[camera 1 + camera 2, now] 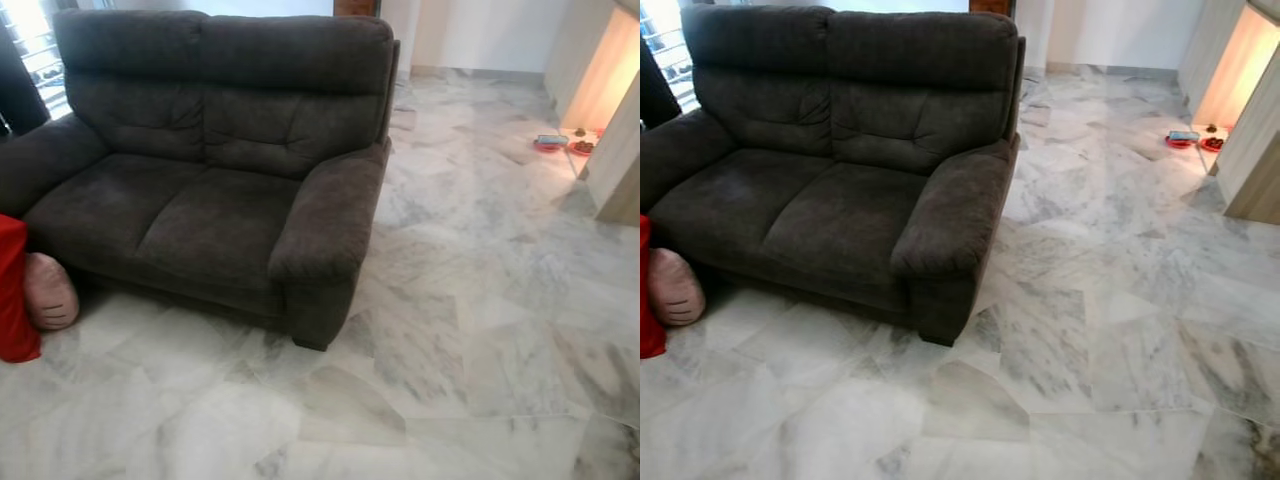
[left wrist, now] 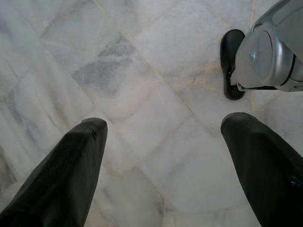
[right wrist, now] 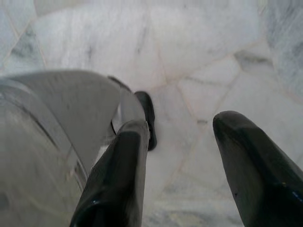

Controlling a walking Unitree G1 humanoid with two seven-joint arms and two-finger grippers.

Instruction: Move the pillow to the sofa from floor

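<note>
Both grippers are seen hanging over the floor [image 1: 480, 330]: the left gripper [image 2: 163, 130] and right gripper [image 3: 180, 127], jaws apart, nothing held. From the head, a dark plush sofa [image 1: 210, 170] is shown on grey-veined white marble tiles. The pink rounded pillow [image 1: 50, 290] lies on the floor at the sofa's left front corner, touching a red object [image 1: 12, 290]

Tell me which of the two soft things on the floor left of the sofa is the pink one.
The pink pillow, rounded, with dark stripe marks, lying on the floor against the sofa front. The red item beside it is taller and sits at the picture's edge.
</note>
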